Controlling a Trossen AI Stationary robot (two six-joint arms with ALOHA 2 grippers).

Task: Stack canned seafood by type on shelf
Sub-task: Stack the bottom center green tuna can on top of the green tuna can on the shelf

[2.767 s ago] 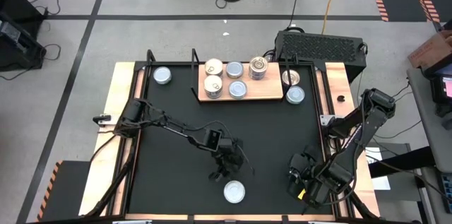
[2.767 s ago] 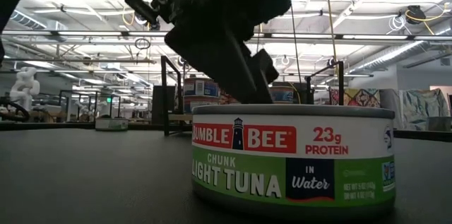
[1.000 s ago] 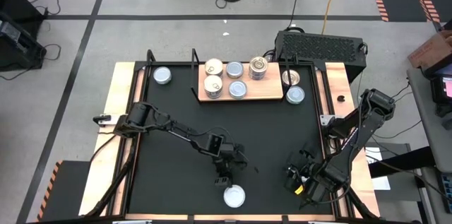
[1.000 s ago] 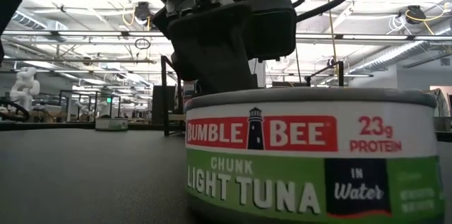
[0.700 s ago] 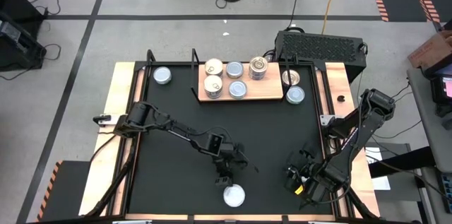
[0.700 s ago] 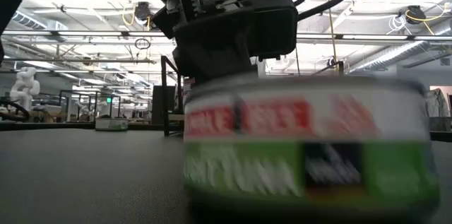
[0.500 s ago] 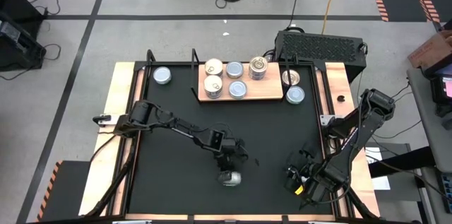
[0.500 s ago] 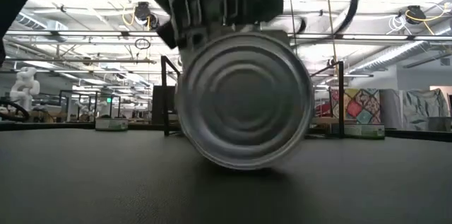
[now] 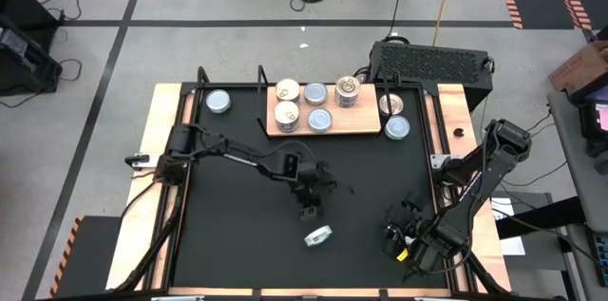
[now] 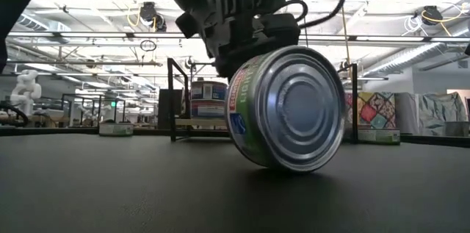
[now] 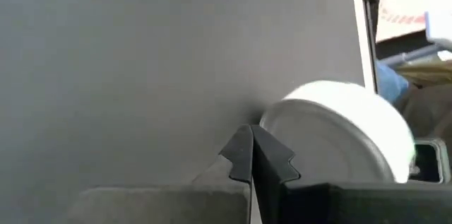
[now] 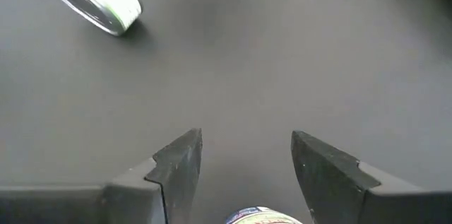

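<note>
A tuna tin (image 9: 317, 235) with a green and red label sits tipped on its lower rim (image 10: 275, 161) on the black tabletop, its silver end facing the near edge. My left gripper (image 9: 309, 210) is shut just behind it on the far side, with nothing between its fingers (image 11: 252, 155). The tin (image 11: 339, 136) shows right beside them. My right gripper (image 12: 244, 159) waits open near the front right, over another tin. The shelf (image 9: 366, 128), a wooden board, lies at the far middle and carries several tins (image 9: 321, 120).
Loose tins lie at the far left (image 9: 218, 102) and to the right of the shelf (image 9: 397, 127). A black ribbed box (image 9: 432, 58) stands beyond the far right corner. Black posts (image 9: 262, 102) rise at the shelf's left end.
The tin lay flat near the front edge. It has tipped up onto its rim and shifted toward the far edge. My left gripper has drawn back from the tin, up and toward the far right.
</note>
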